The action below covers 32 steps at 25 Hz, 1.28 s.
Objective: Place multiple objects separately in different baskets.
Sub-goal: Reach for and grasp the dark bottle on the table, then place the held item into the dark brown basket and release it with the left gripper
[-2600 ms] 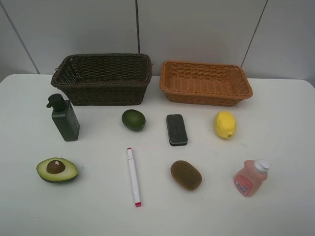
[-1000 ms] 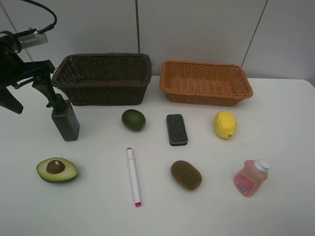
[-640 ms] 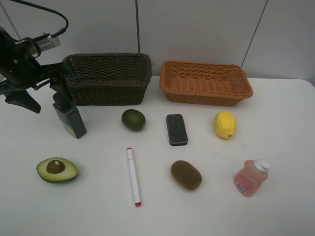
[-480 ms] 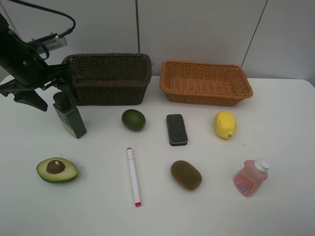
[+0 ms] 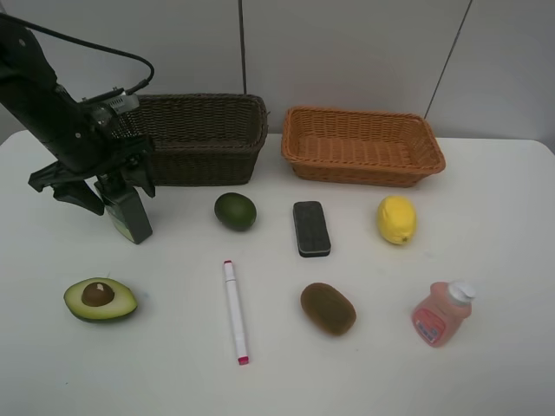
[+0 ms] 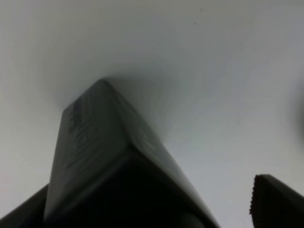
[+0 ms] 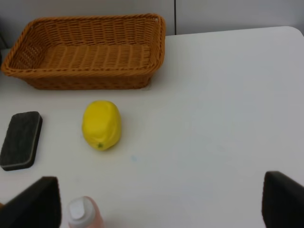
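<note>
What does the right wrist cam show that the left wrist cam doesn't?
Right wrist only: the orange basket, the lemon, the black eraser, the capped top of the pink bottle at the frame edge, and the right gripper with its fingers spread wide.
Left wrist only: a blurred close-up of the dark green bottle between the fingers of the left gripper, with a gap showing beside one finger.
Both: the white table. No task item appears in both.
</note>
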{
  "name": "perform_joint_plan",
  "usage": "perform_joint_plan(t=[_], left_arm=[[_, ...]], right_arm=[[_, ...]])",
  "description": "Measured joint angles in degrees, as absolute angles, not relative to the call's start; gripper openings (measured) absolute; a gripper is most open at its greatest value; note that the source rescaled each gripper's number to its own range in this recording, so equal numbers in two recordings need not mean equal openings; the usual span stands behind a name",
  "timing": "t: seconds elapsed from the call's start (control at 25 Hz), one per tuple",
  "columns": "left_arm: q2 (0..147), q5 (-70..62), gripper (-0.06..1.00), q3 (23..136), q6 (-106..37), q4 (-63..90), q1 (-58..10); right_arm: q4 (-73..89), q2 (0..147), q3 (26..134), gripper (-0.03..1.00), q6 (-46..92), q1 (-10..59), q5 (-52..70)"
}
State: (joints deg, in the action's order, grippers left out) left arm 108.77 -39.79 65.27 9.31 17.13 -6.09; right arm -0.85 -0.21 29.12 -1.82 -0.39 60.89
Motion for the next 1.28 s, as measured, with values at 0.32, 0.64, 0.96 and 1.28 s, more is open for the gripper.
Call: perform_joint_plan(t=[0.32, 0.64, 0.96, 1.28], left_arm=[[109.6, -39.7, 0.58, 65.3, 11.6, 17.5, -6.1], [107.5, -44.8, 0.37, 65.1, 9.6, 17.3, -6.1], [95.9, -54.0, 0.37, 75.0, 1.9, 16.8, -6.1], [105.6, -54.1, 0.37, 96.0, 0.0, 15.0, -3.0]], right_arm=[[-0.8, -0.2, 29.1, 1.0, -1.8, -0.4, 60.9], [-0.8, -0.2, 29.1, 1.0, -1.8, -0.4, 60.9], [-0.8, -0.2, 29.1, 1.0, -1.8, -0.4, 60.9], [-0.8, -0.2, 29.1, 1.0, -1.8, -0.4, 60.9]])
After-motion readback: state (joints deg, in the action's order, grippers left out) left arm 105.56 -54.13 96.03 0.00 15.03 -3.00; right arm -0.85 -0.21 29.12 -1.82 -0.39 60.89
